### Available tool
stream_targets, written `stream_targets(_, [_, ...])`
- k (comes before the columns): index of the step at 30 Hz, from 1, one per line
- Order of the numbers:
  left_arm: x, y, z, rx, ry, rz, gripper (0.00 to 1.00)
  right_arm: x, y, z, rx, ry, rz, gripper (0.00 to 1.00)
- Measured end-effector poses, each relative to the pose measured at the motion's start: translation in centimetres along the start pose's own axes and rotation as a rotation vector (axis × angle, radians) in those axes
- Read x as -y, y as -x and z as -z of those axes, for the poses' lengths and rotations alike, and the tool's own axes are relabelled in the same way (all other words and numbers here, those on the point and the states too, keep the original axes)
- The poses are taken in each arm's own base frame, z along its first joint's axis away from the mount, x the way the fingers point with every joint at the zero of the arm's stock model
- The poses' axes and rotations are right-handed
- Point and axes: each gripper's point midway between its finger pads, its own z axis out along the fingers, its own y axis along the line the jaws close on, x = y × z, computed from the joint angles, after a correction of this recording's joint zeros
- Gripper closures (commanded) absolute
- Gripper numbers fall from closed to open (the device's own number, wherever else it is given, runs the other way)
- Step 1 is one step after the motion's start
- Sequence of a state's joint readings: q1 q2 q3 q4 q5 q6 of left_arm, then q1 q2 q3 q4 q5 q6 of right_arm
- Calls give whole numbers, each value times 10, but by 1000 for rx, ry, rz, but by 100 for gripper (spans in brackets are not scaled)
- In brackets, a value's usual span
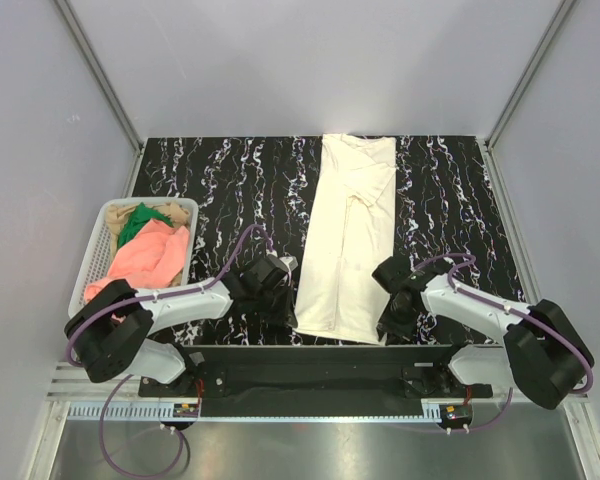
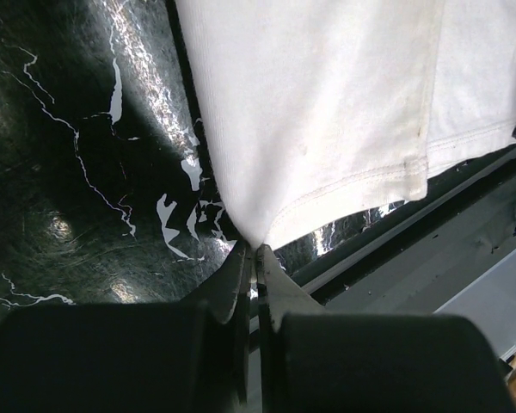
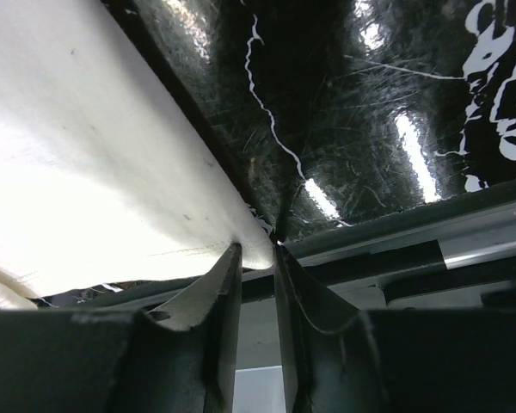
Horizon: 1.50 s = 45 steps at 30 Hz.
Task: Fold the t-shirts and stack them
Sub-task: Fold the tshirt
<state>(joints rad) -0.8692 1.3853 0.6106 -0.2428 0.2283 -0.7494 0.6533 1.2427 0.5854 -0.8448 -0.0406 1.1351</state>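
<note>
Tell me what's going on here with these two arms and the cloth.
Both arms are at the near end of a cream shirt that lies in a long strip on the table. The left gripper is shut on its near left corner. The right gripper is at the near right corner, jaws slightly apart at the cloth's tip; a grip isn't clear. Pink, green and tan shirts sit in the basket on the left.

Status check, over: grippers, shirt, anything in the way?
Left gripper shut on near corner of cream shirt. Right gripper open at the other near corner. Other shirts in basket, clear of it.
</note>
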Motion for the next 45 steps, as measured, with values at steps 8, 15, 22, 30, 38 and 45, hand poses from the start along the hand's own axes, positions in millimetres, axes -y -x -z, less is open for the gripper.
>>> stream_targets(8, [1,0,0,-2,-3,0,100,0,2,0,17,-14,14,95])
stream_targets(15, [2,-1,0,-8,-10,10,100,-2,2,5,22,-8,21,100])
stream_targets(22, [15,13,4,-19,-47,36,100,-20,14,28,75,55,87,100])
stream_targets(30, [22,81,-4,-2,-43,112,100,-52,73,38,146,37,169,100])
stream_targets(38, [25,185,-17,87,-70,172,100,-76,175,55,286,47,232,100])
stream_targets(45, [42,277,-23,183,-110,139,100,-91,237,35,337,24,274,100])
